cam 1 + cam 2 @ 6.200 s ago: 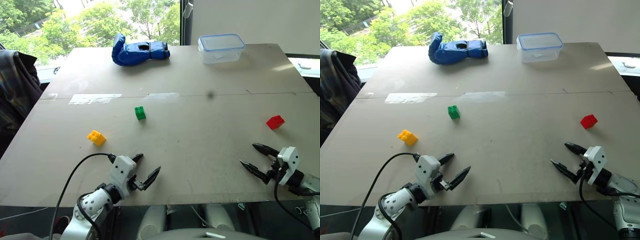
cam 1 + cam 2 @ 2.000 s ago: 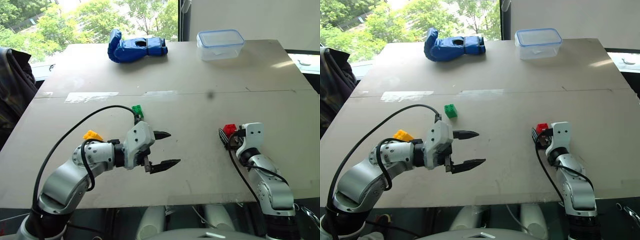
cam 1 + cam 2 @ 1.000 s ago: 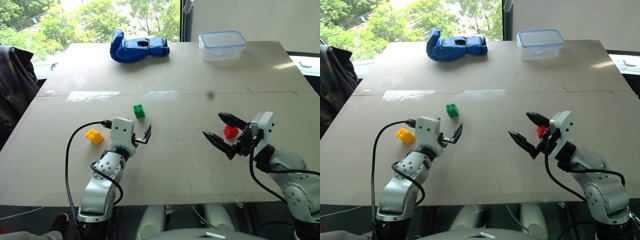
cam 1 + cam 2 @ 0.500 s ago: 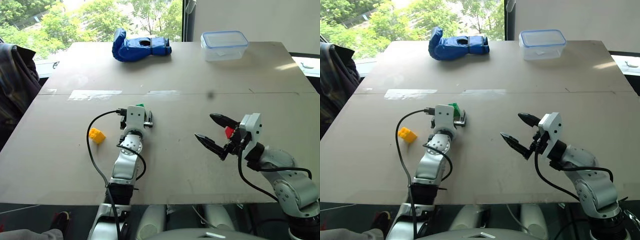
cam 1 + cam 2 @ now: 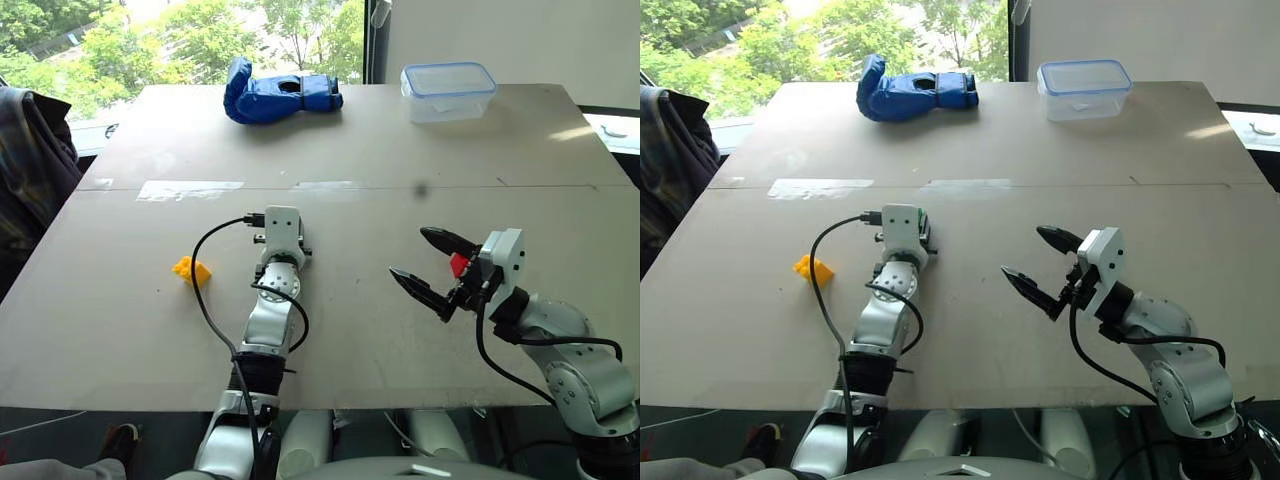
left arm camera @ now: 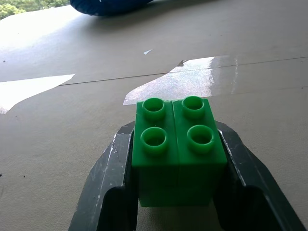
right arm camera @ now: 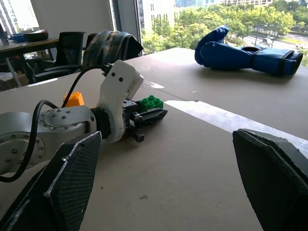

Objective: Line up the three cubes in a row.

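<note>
Three bricks, one in the left hand's grasp

Green brick (image 6: 178, 151) sits pinched between the two black fingers (image 6: 113, 192) of the left hand (image 7: 147, 114): the jaws are clenched against its two sides, with its studs facing up. In the right wrist view the brick rests low at the tabletop (image 5: 350, 150), and whether it touches the surface I cannot tell. In the head views the left arm reaches out across the middle of the tabletop and its wrist housing covers most of the brick.

Yellow brick (image 5: 191, 270) lies on the tabletop to the left of that arm, near it but clear of it. Red brick (image 5: 459, 264) lies on the right side of the tabletop, partly hidden behind the right hand (image 5: 428, 269).

That right hand hovers with its fingers spread wide, grasping nothing; the red brick shows just behind the near end of its upper finger, and contact between them cannot be judged.

At the far edge of the tabletop lie a blue glove (image 5: 277, 93) on the left and a clear plastic box (image 5: 448, 91) on the right, both well apart from the bricks. A strip of shiny tape (image 5: 190, 190) crosses the tabletop beyond the left hand.
</note>
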